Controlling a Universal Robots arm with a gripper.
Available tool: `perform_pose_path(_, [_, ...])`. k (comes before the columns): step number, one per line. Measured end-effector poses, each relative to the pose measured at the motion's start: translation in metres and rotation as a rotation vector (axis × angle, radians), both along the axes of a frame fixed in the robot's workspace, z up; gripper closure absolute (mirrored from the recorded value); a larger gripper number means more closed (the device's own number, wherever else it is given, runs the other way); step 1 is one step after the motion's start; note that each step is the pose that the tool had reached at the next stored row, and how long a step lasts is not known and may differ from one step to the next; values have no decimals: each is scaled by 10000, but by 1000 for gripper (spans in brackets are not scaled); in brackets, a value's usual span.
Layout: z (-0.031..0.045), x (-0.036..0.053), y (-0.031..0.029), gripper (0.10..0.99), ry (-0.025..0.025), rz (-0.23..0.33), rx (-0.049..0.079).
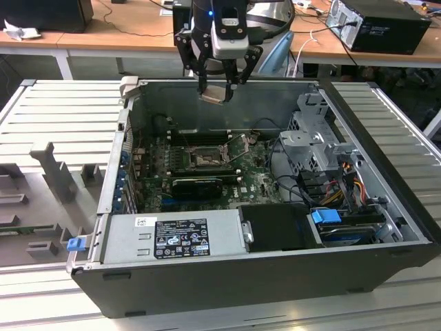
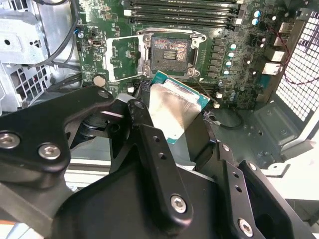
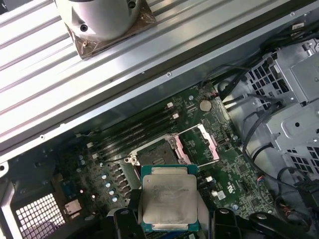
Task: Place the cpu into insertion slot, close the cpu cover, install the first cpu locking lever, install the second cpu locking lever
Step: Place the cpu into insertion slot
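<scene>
My gripper point(image 1: 215, 92) hangs over the back wall of the open computer case, shut on the cpu point(image 1: 212, 96). The chip's dull silver top point(image 3: 168, 196) sits between the black fingers point(image 3: 222, 221), and its green edge point(image 2: 177, 112) shows in the second wrist view. The insertion slot point(image 1: 204, 160) lies well below and in front of it on the green board, dark-centred and uncovered point(image 2: 170, 52) point(image 3: 157, 152). The cpu cover point(image 2: 122, 59) point(image 3: 199, 144) is swung open, standing beside the socket.
Black memory slots point(image 1: 196, 134) run behind the socket and a long black card point(image 1: 196, 186) lies in front. A power supply point(image 1: 176, 238) fills the case's front. Drive cage point(image 1: 317, 138) and cables sit at the exterior view's right. A grey fixture tray point(image 1: 48, 172) lies outside, left.
</scene>
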State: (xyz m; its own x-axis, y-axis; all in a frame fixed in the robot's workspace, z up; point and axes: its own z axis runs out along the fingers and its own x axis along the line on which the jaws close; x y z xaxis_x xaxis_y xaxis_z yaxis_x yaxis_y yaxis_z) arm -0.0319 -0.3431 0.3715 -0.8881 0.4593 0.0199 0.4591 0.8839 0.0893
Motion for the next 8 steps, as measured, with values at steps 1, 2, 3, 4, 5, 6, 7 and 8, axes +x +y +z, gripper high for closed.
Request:
perform_pose_path(1, [0,0,0,557,0,-41,0])
perform_pose_path(2, [-1,0,0,557,0,-89,0])
perform_pose_path(3, [-1,0,0,557,0,-128,0])
perform_pose_path(4, [-1,0,0,557,0,-180,0])
perform_pose_path(5, [-1,0,0,557,0,-214,0])
perform_pose_path(6, [-2,0,0,557,0,-265,0])
perform_pose_path(7, [-2,0,0,557,1,-307,0])
perform_pose_path(8, [-2,0,0,557,0,-374,0])
